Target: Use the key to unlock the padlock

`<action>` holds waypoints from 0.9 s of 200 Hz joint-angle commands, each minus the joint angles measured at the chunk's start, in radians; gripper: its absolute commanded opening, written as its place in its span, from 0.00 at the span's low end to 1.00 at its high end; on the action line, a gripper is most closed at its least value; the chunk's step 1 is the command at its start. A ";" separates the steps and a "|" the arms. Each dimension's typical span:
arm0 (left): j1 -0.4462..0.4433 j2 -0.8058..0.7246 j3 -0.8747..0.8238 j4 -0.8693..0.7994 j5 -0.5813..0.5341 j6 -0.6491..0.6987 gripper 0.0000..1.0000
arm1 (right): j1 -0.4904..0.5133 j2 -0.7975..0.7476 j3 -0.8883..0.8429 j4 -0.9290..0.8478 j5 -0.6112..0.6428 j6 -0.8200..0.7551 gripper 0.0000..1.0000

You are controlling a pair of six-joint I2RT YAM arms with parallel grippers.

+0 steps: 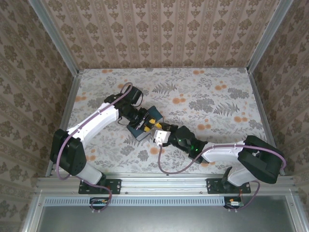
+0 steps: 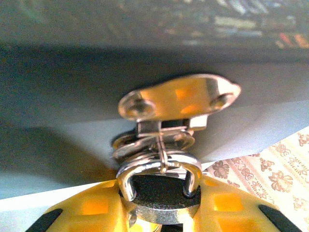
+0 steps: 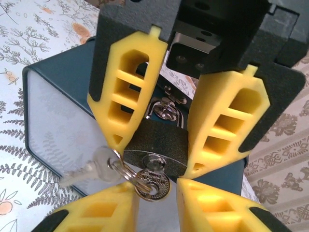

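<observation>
Left arm is reaching in across the table, its left gripper clamping the dark padlock, which is hanging from the blue tin. The right gripper is meeting it head-on, its fingers slightly apart around the key at the keyhole; a firm pinch cannot be told. A floral table is sitting between patterned walls.
</observation>
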 commanded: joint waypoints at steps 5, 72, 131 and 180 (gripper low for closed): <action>0.004 -0.018 0.018 0.031 0.020 0.005 0.19 | 0.026 0.006 0.010 0.105 0.027 -0.024 0.30; 0.006 -0.033 0.003 0.043 0.018 -0.003 0.19 | 0.035 0.029 0.014 0.088 0.044 -0.052 0.24; 0.015 -0.043 -0.004 0.042 0.017 -0.003 0.18 | 0.019 0.006 -0.022 0.041 0.041 -0.046 0.27; 0.015 -0.047 -0.006 0.048 0.017 -0.007 0.18 | 0.001 0.007 -0.018 0.029 0.030 -0.048 0.27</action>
